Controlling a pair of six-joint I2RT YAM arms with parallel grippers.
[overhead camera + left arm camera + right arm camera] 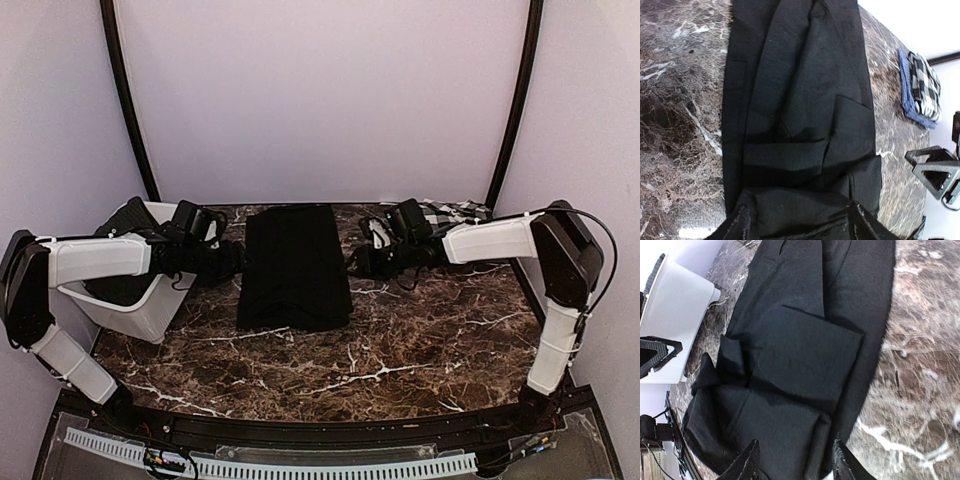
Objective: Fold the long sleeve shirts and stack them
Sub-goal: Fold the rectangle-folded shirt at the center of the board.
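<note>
One black long sleeve shirt (293,265) lies on the marble table as a long strip, with its sleeves folded in over the body. My left gripper (232,258) is at its left edge and my right gripper (358,262) at its right edge. In the left wrist view the fingers (740,222) stand wide apart over the black shirt (800,100), pinching nothing. In the right wrist view the fingertips (840,460) are likewise spread above the folded black cloth (805,350). A checked, blue-edged shirt (455,210) lies folded at the back right.
A white plastic bin (140,300) stands at the left table edge under my left arm, with dark cloth (125,218) hanging over its rim. The checked shirt (922,87) sits behind my right gripper (935,172). Bare marble (330,380) runs along the front.
</note>
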